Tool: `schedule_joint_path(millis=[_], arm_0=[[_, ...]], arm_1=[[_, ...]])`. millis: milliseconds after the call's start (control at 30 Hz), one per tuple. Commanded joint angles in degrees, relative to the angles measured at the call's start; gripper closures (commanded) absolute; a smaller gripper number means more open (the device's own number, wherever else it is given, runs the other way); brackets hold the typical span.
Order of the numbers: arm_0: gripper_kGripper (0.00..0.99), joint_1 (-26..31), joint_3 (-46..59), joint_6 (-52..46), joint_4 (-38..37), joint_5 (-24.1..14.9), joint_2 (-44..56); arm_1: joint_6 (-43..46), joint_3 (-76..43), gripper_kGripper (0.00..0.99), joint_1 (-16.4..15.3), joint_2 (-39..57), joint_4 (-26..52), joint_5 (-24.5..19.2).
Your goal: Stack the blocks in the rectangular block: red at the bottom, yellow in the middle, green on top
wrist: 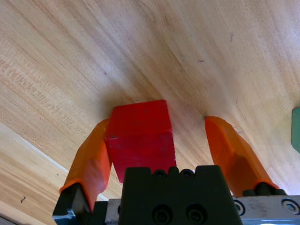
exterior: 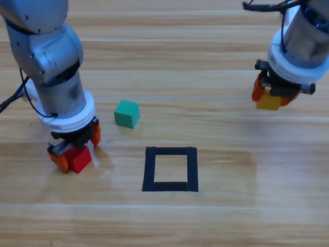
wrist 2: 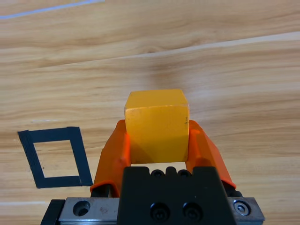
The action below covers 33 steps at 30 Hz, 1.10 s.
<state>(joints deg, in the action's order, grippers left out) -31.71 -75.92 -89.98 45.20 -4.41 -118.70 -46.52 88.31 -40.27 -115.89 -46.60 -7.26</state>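
Observation:
The red cube (exterior: 79,159) rests on the table at the left, between the jaws of my left gripper (exterior: 76,146). In the left wrist view one jaw lies against the red cube (wrist: 140,136) and the other stands apart from it, so the gripper (wrist: 158,123) is open. At the far right my right gripper (exterior: 271,96) is shut on the yellow cube (exterior: 268,102) and holds it above the table. The yellow cube (wrist 2: 157,124) sits squarely between those jaws (wrist 2: 157,129). The green cube (exterior: 126,113) stands free on the table. The black tape rectangle (exterior: 170,151) is empty.
The green cube is just up and right of the left gripper, its edge showing at the right border of the left wrist view (wrist: 296,136). The tape rectangle (wrist 2: 79,157) lies left of the right gripper in its wrist view. Bare wood lies between the rectangle and both arms.

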Motion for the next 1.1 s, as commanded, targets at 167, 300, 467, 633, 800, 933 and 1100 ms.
schedule_joint_path(millis=[167,300,467,633,800,933,1100], arm_0=[[0.539,1.65,0.51,8.15,-0.90,-0.07,-2.50],[0.949,3.06,-1.69,18.70,1.21,-1.65,-0.83],[0.953,3.23,-9.33,30.39,4.19,-0.60,-3.29],[0.990,2.00,-19.09,49.90,7.36,2.21,-4.17],[0.990,-2.04,-24.54,63.96,13.07,2.21,-3.55],[0.990,-6.52,-26.38,68.71,16.85,1.95,-3.55],[0.990,-13.20,-27.61,66.34,17.29,1.69,-4.61]], arm_1=[[1.34,-1.65,0.978,-1.83,3.74,-1.47,-2.15],[1.52,-1.56,0.978,-2.09,4.27,-1.83,-2.85],[1.52,-1.48,0.976,-2.27,4.45,-2.35,-3.20],[1.34,-0.25,0.976,-2.27,4.54,-4.38,-3.82],[1.08,-0.07,0.976,-2.27,4.97,-5.34,-4.08],[1.25,-0.07,0.976,-2.27,5.41,-5.78,-4.08],[1.43,-0.16,0.976,-2.27,6.12,-5.96,-4.08]])
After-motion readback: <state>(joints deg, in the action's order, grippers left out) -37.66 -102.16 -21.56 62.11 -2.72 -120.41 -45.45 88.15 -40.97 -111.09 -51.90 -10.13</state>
